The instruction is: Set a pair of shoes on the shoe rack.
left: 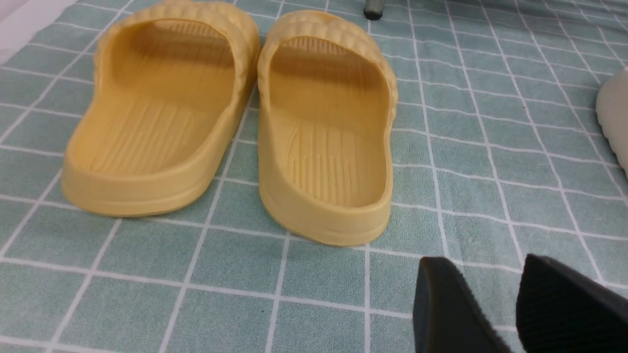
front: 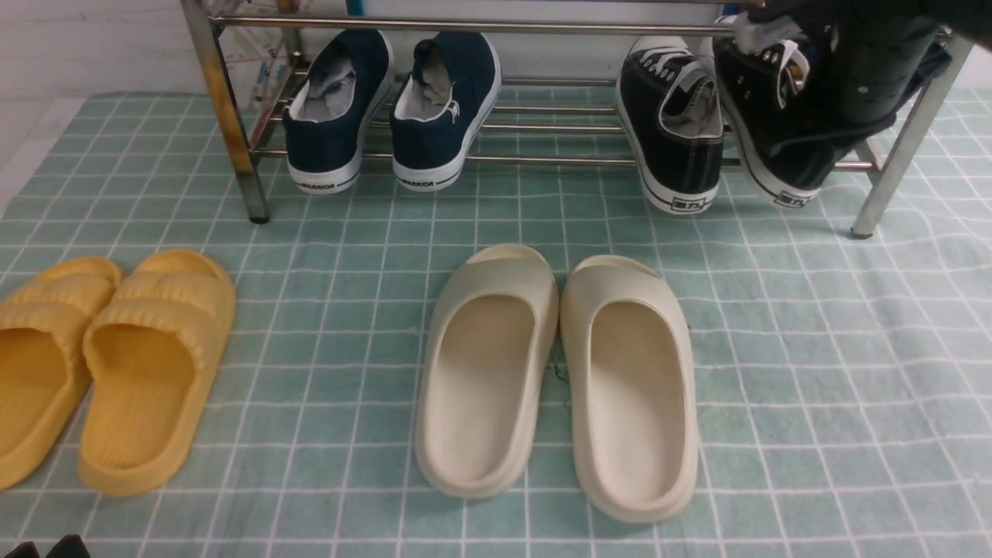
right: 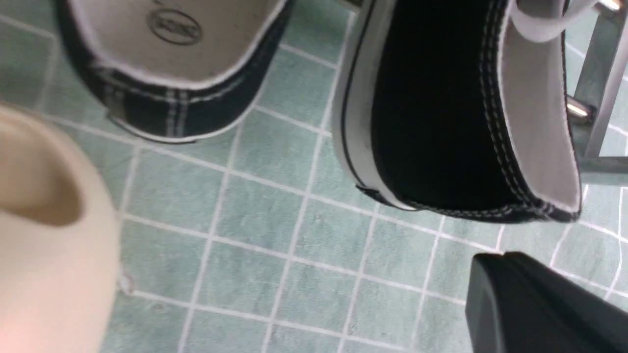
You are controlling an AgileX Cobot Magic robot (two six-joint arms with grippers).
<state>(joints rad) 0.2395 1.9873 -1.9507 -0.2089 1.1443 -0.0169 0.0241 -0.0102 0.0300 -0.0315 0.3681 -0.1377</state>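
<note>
Both black canvas sneakers sit on the low shelf of the chrome shoe rack (front: pixel 542 26) at its right end, heels poking out over the front bar. The left sneaker (front: pixel 674 132) lies fairly straight; the right sneaker (front: pixel 775 139) is tilted, partly under my right arm (front: pixel 876 62). In the right wrist view my right gripper (right: pixel 495 260) is shut and empty, hanging just clear of that sneaker's heel (right: pixel 441 122), with the other sneaker (right: pixel 171 63) beside it. My left gripper (left: pixel 483 274) is open over the cloth, close in front of the yellow slides; its tips (front: pixel 46 546) show low in the front view.
Navy sneakers (front: pixel 387 108) fill the rack's left part. Cream slides (front: pixel 558 372) lie mid-cloth and yellow slides (front: pixel 101 364) (left: pixel 245 122) at the left. The rack's legs (front: pixel 229 116) (front: pixel 899 155) stand on the green checked cloth (front: pixel 814 349).
</note>
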